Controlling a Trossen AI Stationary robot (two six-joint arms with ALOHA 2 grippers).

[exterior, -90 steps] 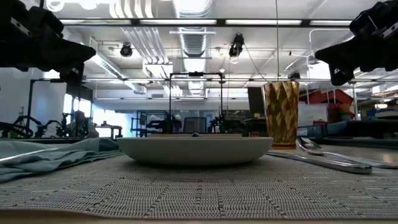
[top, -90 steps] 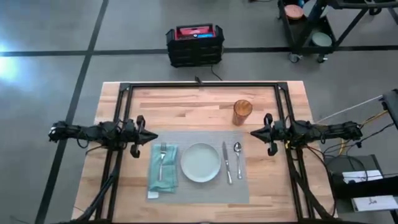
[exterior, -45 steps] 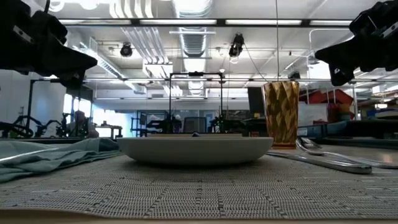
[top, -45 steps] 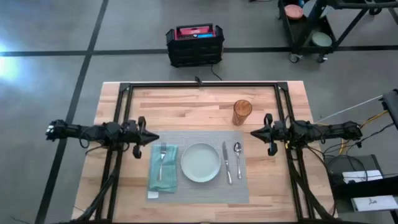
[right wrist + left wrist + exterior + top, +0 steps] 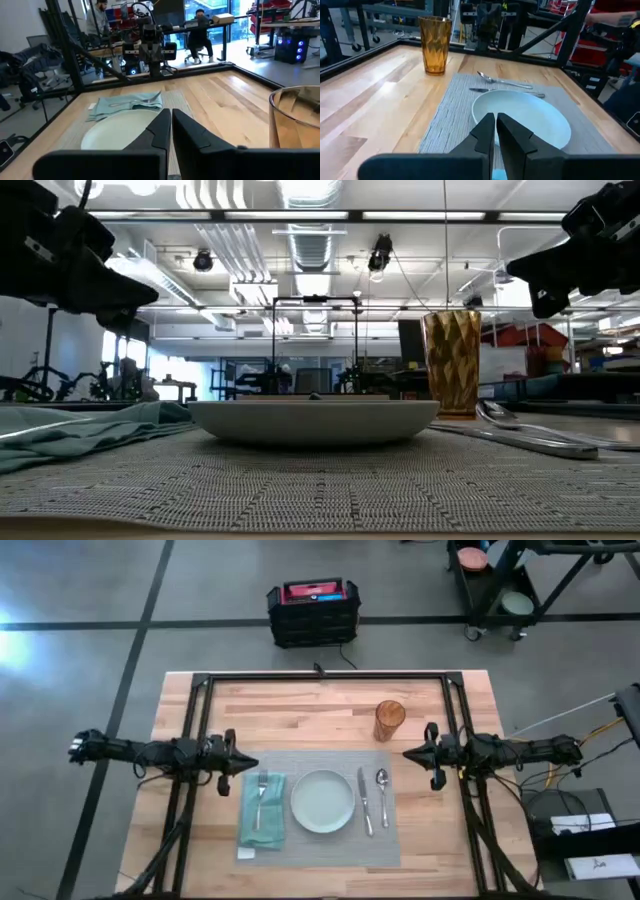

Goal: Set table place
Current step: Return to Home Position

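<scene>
**Laid table in a workshop, both arms hanging clear of it**

A grey floor (image 5: 80,600) surrounds a light wooden table (image 5: 300,705) under a black frame, with a black crate (image 5: 313,612) on the floor beyond its far edge. A grey woven placemat (image 5: 310,845) lies at the middle of the table's near side. A pale round plate (image 5: 322,802) sits at the mat's centre. On the left arm's side of the plate, a teal napkin (image 5: 262,825) carries the fork (image 5: 261,790). On the other side lie the knife (image 5: 364,802), next to the plate, and the spoon (image 5: 382,790) beyond it. The amber glass (image 5: 389,720) stands upright on bare wood at the mat's far corner, on the right arm's side. Its base is clear of the mat.

The left gripper (image 5: 245,765) hovers above the mat's left edge, fingers pressed together and holding nothing. The right gripper (image 5: 408,753) hovers above the right edge near the glass, also closed and empty.

The setting looks complete, so the step in hand is likely the return to rest. The left gripper is edging slightly inward, with the right one staying still near the glass.
</scene>
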